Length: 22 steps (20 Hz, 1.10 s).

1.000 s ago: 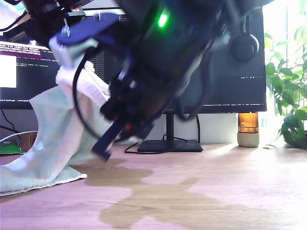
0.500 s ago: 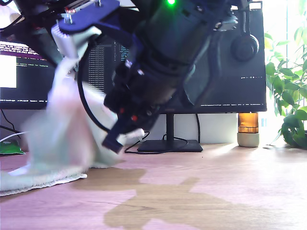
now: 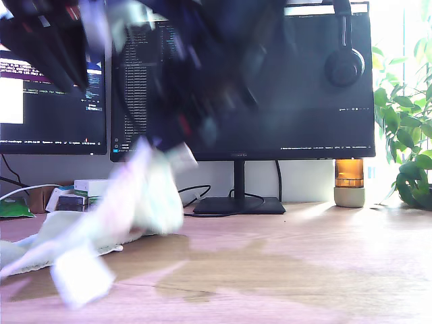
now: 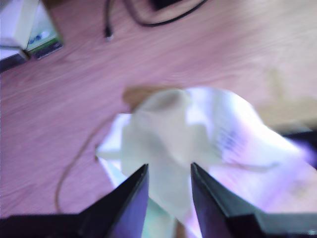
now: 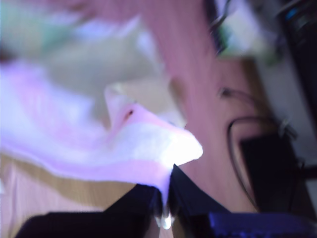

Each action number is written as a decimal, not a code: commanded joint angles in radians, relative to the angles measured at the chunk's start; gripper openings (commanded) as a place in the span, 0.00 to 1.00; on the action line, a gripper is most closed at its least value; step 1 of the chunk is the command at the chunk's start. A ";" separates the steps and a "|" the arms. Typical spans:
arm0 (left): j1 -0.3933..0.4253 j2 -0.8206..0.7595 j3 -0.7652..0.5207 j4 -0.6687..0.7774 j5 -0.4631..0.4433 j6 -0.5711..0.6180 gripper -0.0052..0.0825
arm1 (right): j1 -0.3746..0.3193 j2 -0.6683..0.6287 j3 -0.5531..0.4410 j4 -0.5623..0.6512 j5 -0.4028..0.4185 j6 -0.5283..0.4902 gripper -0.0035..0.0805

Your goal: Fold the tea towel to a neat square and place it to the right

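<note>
The white tea towel (image 3: 145,192) is a blur in mid-air at the exterior view's left, with one end trailing on the wooden table (image 3: 304,263). In the first wrist view the tea towel (image 4: 193,134) bunches up from between the dark fingers (image 4: 131,201) of my first gripper (image 4: 168,183), which closes on the thick cloth. My second gripper (image 5: 165,191) is pinched shut on an edge of the tea towel (image 5: 99,144), which spreads away over the table. Both arms (image 3: 202,74) are dark blurs high in the exterior view, and I cannot tell them apart there.
Two monitors (image 3: 304,88) stand at the back, with a black stand base (image 3: 237,204) and cables. Headphones (image 3: 344,64) hang on the monitor. White boxes (image 3: 88,192) sit at the exterior view's left. An amber jar (image 3: 349,181) and a plant (image 3: 408,135) are at its right.
The arms have swung upward and blurred. The towel, held high and draped before, now sits lower and nearer the camera, uncovering the white boxes behind it.
</note>
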<state>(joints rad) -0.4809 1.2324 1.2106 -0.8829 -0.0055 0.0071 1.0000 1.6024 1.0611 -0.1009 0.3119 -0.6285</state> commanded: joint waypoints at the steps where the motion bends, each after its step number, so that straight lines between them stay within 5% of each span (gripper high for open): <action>1: -0.008 -0.063 -0.080 0.024 0.000 -0.014 0.32 | -0.008 -0.023 0.036 -0.051 -0.025 0.011 0.03; 6: -0.072 -0.285 -0.304 0.114 -0.014 -0.137 0.32 | -0.040 -0.023 0.123 -0.150 -0.108 0.032 0.03; 11: -0.243 -0.425 -0.509 0.229 -0.132 -0.274 0.33 | -0.044 -0.023 0.165 -0.203 -0.149 0.052 0.03; 14: -0.358 -0.435 -0.632 0.376 -0.250 -0.327 0.50 | -0.044 -0.023 0.193 -0.216 -0.150 0.053 0.03; 22: -0.672 -0.416 -0.840 0.808 -0.676 -0.330 0.51 | -0.046 -0.023 0.218 -0.241 -0.157 0.055 0.03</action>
<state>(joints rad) -1.1511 0.8024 0.3973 -0.1013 -0.6617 -0.3168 0.9504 1.5856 1.2682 -0.3466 0.1593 -0.5797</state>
